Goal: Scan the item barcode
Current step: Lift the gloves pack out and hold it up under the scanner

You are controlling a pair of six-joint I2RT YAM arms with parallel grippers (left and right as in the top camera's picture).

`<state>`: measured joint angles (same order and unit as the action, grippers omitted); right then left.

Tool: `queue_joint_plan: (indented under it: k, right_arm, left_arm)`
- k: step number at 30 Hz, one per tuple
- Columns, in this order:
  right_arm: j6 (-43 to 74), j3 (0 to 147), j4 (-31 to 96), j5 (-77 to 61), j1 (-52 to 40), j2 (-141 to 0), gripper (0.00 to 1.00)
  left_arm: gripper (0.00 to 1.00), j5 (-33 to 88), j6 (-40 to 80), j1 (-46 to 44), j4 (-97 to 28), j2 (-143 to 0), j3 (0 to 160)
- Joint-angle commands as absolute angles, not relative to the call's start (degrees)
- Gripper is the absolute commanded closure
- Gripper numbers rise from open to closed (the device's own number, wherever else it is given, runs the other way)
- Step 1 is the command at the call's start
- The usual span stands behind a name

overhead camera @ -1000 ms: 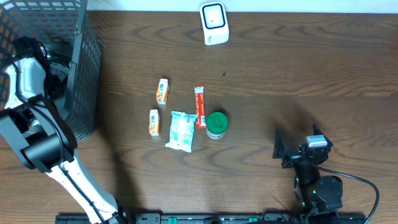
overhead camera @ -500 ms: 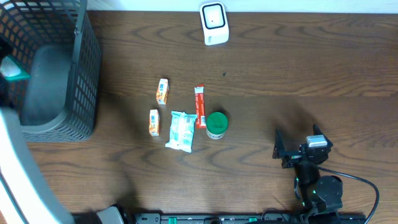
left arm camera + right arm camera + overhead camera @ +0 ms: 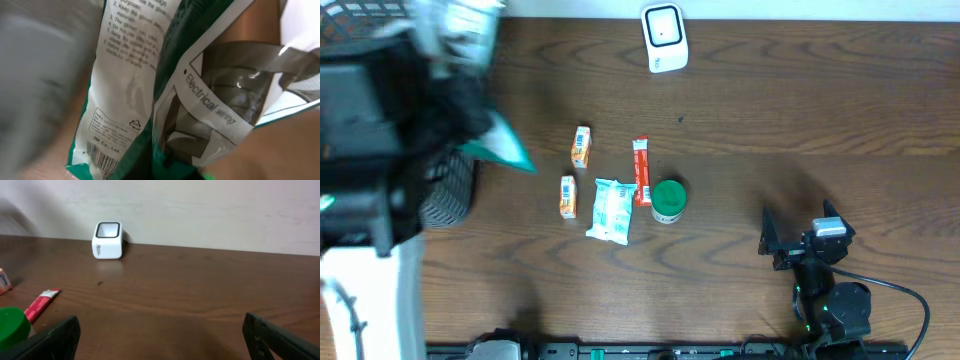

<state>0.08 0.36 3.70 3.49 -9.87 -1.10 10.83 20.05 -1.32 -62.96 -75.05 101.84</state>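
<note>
Our left gripper (image 3: 455,105) is clamped shut on a green and white packet (image 3: 150,85). It holds the packet up off the table, close under the overhead camera, so arm and packet are blurred there and only a teal corner shows clearly. In the left wrist view the creased packet fills the frame, with its barcode (image 3: 100,159) at the lower left. Our right gripper (image 3: 162,342) is spread as wide as it goes and holds nothing, low over the near right part of the table (image 3: 840,110).

The plastic basket (image 3: 452,195) sits at the left edge, mostly hidden under our left arm, and we cannot tell what is in it.

The scanner (image 3: 663,38) stands at the far edge by the wall (image 3: 200,205), with bare wood around it and across the right half. In the middle lie a far carton (image 3: 581,146), a near carton (image 3: 567,196), a white and blue pouch (image 3: 611,210), a red stick (image 3: 641,171) and, just beside the stick, a green-lidded tub (image 3: 668,200).

On the packet we read "Electrical wiring" and "3M Co., Ltd." above the barcode. The numbered small print is mostly too fine to read, as is the scanner's label.
</note>
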Motion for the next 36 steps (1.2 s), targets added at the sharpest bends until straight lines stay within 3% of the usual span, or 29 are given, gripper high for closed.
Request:
queue_joint_plan:
  k: [1, 12, 36]
  right_arm:
    - [1.0, 0.3, 3.9, 4.0, -9.6, -1.0, 0.01]
    - [1.0, 0.3, 3.9, 4.0, -9.6, -1.0, 0.01]
    - [1.0, 0.3, 3.9, 4.0, -9.6, -1.0, 0.01]
  left_arm:
    - [0.92, 12.2, 26.4, -9.5, -62.4, -78.8, 98.1]
    - [0.93, -1.3, 34.3, -28.4, -60.8, -97.2, 96.6]
    - [0.92, -9.1, 45.2, -38.8, -64.3, -113.1, 93.9]
